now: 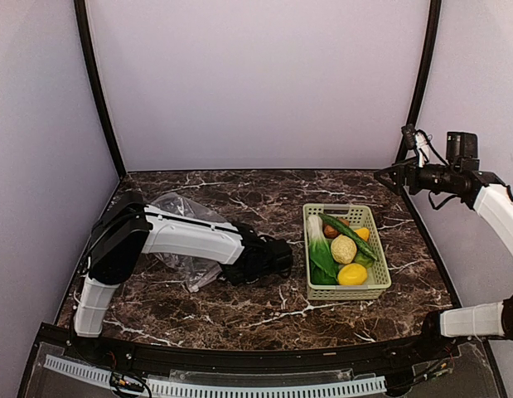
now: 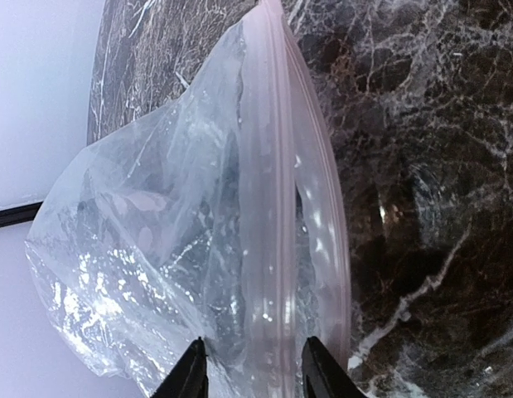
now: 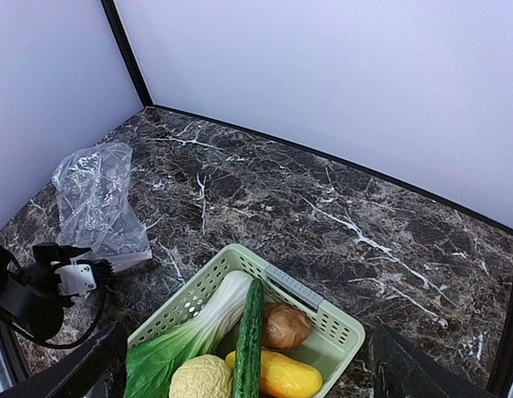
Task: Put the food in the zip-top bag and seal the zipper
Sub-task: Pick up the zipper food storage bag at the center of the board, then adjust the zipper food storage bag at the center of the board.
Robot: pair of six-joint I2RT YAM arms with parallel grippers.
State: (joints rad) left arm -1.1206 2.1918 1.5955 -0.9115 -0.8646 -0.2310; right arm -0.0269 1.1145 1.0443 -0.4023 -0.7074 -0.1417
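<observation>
Across the top view, the zip-top bag (image 1: 177, 211) lies crumpled at the left, partly under the left arm (image 1: 190, 236). The food (image 1: 343, 249) sits in the green basket (image 1: 347, 292) at the right, well apart from it. The right gripper (image 1: 389, 177) hangs high beyond the basket, likely waiting. From the left wrist, the left gripper (image 2: 254, 365) stands half-narrowed, its fingers straddling the zipper (image 2: 268, 207) without plainly pinching it, probably to take the mouth edge. From the right wrist, the fingers spread wide above the basket, holding nothing.
</observation>
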